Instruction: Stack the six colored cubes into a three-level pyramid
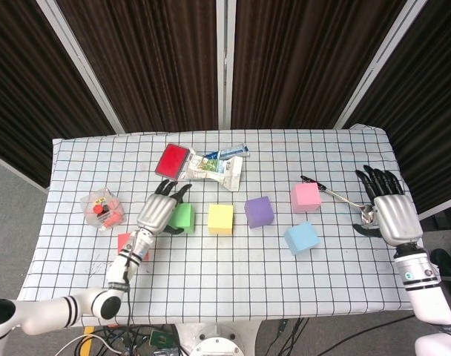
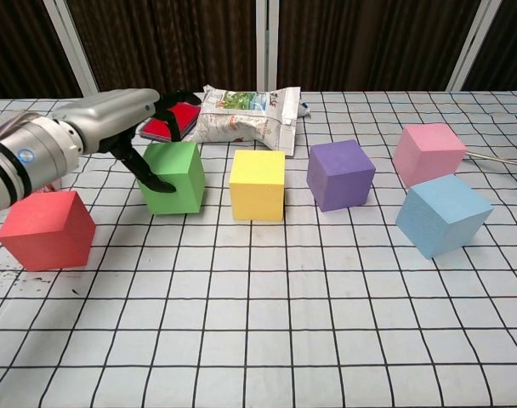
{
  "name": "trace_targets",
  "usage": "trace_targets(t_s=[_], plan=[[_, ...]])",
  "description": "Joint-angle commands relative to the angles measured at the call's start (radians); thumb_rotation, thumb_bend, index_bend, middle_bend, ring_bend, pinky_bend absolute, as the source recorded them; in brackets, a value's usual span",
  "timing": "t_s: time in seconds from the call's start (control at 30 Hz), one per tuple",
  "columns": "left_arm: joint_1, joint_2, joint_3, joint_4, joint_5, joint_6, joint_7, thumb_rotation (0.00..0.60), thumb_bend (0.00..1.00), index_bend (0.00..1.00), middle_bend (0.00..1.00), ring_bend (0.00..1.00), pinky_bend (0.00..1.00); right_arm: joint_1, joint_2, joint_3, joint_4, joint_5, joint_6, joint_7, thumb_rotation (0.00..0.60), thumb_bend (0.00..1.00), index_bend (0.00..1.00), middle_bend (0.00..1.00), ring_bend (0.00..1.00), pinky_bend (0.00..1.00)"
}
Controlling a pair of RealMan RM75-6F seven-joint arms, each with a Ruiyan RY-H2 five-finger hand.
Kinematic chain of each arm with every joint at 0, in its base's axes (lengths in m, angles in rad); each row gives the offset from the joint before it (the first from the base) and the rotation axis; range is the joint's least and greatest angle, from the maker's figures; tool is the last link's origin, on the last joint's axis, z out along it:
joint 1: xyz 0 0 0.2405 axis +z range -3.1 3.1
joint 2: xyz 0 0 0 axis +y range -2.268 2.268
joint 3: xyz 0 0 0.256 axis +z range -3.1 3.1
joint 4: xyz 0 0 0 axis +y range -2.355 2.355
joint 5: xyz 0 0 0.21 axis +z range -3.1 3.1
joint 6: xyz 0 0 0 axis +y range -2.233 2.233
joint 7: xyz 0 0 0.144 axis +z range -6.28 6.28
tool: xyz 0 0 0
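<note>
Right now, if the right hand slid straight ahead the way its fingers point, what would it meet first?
Probably nothing: the right hand points toward the table's far edge, and that strip looks free. The spoon lies off to its side, though depth is unclear.

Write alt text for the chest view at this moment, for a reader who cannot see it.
The robot's left hand grips a green cube on a checked tablecloth, just left of a yellow cube. A purple cube, pink cube and tilted blue cube continue rightward; a red cube sits apart at the left. A snack bag lies behind.
</note>
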Motion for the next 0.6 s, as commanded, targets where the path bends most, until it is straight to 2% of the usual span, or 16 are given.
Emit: trace_targets(t_s=[0.03,0.6], plan=[[-0.016,-0.029,-0.005,0.024,-0.013,-0.013,0.009,0.600,0.10,0.08,0.48,0.08,0.01,-0.004,-0.001,-0.003,0.009,0.001,0.003,0.011,0.600,0.00,0.00,0.00,0.00,0.00],[-0.051,-0.124,-0.027,0.104,-0.041,0.009,0.058,0.600,0.09,0.08,0.48,0.08,0.01,-0.021,-0.005,-0.012,0.066,-0.002,0.017,0.074,0.600,0.00,0.00,0.00,0.00,0.00]])
